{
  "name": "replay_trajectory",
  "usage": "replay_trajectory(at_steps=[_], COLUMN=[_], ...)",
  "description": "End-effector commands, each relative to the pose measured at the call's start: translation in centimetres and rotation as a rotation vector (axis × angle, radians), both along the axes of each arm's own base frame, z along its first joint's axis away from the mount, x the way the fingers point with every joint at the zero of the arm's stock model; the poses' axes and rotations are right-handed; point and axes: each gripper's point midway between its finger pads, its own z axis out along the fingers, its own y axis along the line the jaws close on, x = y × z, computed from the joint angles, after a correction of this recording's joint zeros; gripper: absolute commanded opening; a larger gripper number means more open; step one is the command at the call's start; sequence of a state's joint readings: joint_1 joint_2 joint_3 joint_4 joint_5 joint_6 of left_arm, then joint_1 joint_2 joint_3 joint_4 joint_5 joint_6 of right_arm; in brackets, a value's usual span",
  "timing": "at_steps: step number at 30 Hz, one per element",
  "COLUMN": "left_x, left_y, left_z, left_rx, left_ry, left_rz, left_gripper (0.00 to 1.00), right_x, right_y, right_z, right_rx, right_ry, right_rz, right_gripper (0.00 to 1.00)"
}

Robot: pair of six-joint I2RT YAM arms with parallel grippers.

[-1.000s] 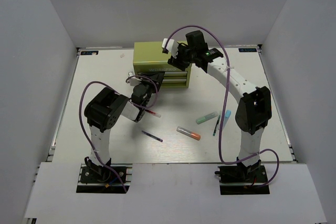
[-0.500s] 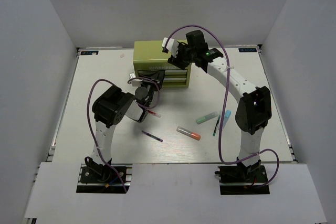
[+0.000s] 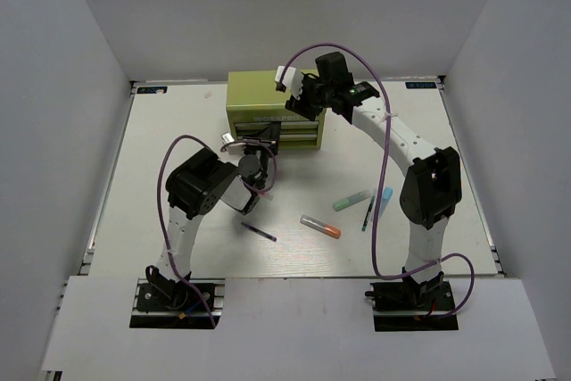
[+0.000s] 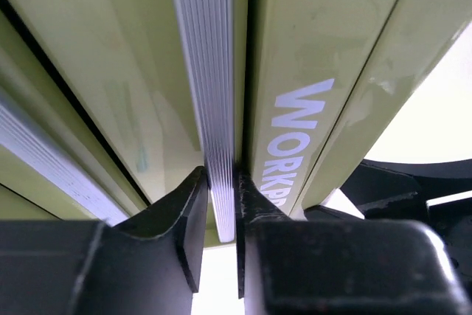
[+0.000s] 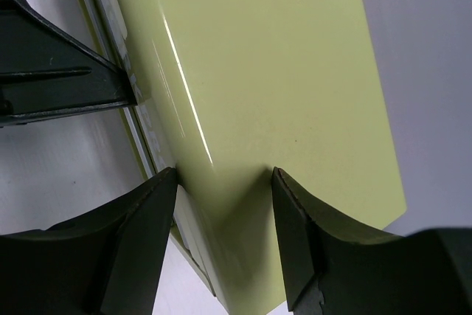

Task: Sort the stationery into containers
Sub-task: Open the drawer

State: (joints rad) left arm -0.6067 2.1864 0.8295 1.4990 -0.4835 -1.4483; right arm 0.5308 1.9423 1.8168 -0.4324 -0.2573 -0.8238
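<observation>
The olive-green tool chest [image 3: 259, 95] stands at the back of the table. My left gripper [image 3: 264, 145] is at its front; in the left wrist view the gripper [image 4: 221, 182] is shut on the ribbed pale handle [image 4: 210, 71] of a drawer, beside the white lettering [image 4: 299, 130]. My right gripper [image 3: 299, 100] is open, its fingers astride the chest's top front edge [image 5: 243, 94], holding nothing. A purple pen [image 3: 260, 232], grey-orange marker [image 3: 320, 227], mint-green marker [image 3: 351, 201], green pen [image 3: 367, 213] and light-blue marker [image 3: 384, 200] lie on the table. The red-dark pen is partly hidden by my left arm.
White walls enclose the table [image 3: 169, 149] on the left, right and back. My left arm [image 3: 201, 189] bends over the table's left middle. The right arm's purple cable [image 3: 384, 176] loops over the right side.
My left arm's elbow has swung right, toward the chest, and now covers part of the red-dark pen; its gripper stays at the drawer front. The right arm has not moved.
</observation>
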Motion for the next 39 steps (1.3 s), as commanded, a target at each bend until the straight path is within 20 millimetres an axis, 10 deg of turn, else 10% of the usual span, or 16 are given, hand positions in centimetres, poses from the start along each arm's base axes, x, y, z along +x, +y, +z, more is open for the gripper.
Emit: replay_trajectory(at_steps=[1, 11, 39], left_x=[1.0, -0.9, -7.1], left_y=[4.1, 4.4, 3.1], left_z=[1.0, 0.3, 1.3], left_rx=[-0.055, 0.004, 0.143], left_ry=[-0.063, -0.048, -0.005], left_rz=[0.203, 0.266, 0.188], left_gripper=[0.25, 0.00, 0.00], right_x=[0.0, 0.0, 0.5], right_y=[-2.0, -2.1, -3.1], right_z=[-4.4, -5.2, -6.8], right_rx=[-0.097, -0.138, -0.172], right_ry=[0.112, 0.169, 0.221], right_rz=[-0.063, -0.044, -0.107], right_gripper=[0.59, 0.60, 0.60])
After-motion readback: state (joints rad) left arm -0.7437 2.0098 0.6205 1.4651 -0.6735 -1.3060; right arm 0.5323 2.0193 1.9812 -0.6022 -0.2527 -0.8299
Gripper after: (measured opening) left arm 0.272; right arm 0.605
